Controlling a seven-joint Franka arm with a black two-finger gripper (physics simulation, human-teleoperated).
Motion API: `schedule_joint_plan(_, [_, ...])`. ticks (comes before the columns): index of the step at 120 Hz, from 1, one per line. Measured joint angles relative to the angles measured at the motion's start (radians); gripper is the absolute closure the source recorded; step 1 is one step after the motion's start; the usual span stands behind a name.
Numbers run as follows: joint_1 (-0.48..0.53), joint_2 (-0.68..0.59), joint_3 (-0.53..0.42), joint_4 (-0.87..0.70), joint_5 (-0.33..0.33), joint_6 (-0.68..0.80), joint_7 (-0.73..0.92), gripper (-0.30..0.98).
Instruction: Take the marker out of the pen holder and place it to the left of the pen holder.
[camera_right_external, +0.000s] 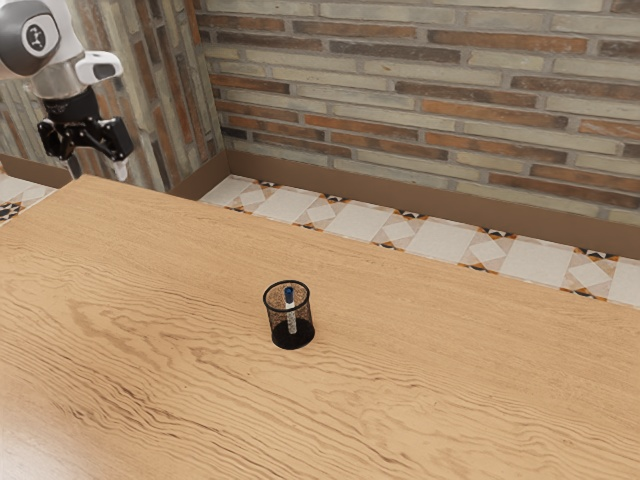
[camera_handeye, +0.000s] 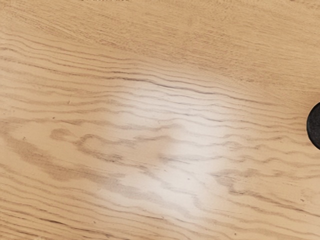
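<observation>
Pen holder stands upright on wooden table. Marker stands inside pen holder, nearly upright, blue end up near rim. Gripper hangs well apart from pen holder, toward exterior view's left, fingers spread apart. Brick wall rises beyond pen holder.

Marker stands inside pen holder, which rests on counter; floor and wall beyond counter in exterior view.

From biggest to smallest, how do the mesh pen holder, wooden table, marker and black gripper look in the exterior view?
1. Wooden table
2. Black gripper
3. Mesh pen holder
4. Marker
</observation>
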Motion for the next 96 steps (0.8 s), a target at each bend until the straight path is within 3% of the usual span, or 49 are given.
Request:
schedule_joint_plan(28, [0.053, 0.031, 0.001, 0.003, -0.002, -0.018, 0.004, 0.02])
schedule_joint_plan(49, [-0.169, 0.166, 0.021, -0.045, -0.01, 0.023, -0.024, 0.03])
schedule_joint_plan(96, [-0.347, 0.279, 0.016, -0.049, -0.111, 0.209, -0.175, 0.02])
